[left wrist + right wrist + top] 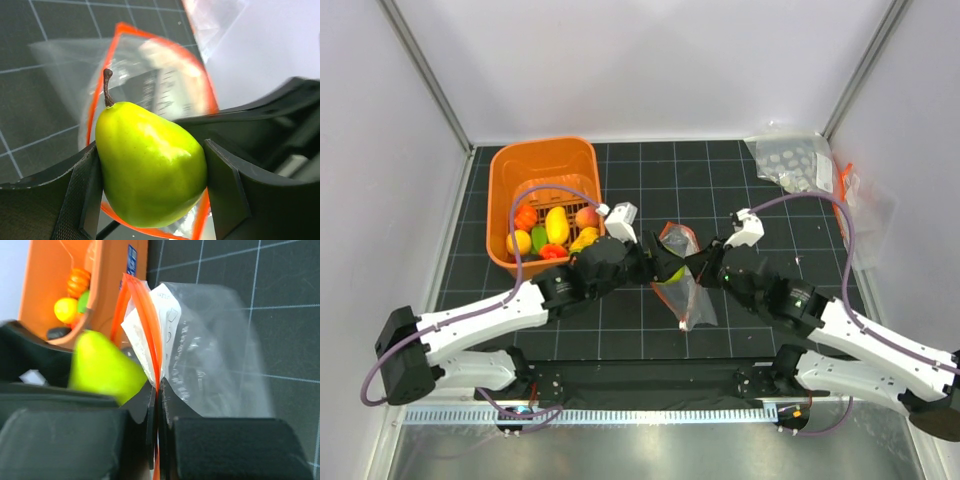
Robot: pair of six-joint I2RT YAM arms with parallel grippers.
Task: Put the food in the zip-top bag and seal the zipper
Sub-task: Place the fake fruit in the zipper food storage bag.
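Left gripper [156, 187]: clamped on pear [150, 160], at open mouth of zip-top bag [150, 85]. Right gripper [159, 410]: pinched tight on zipper [150, 340]. Orange basket [520, 165], far left: more food [556, 225].

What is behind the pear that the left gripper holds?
The zip-top bag's open mouth, ringed by its orange-red zipper, and a white label. The pear hides the mouth's lower part.
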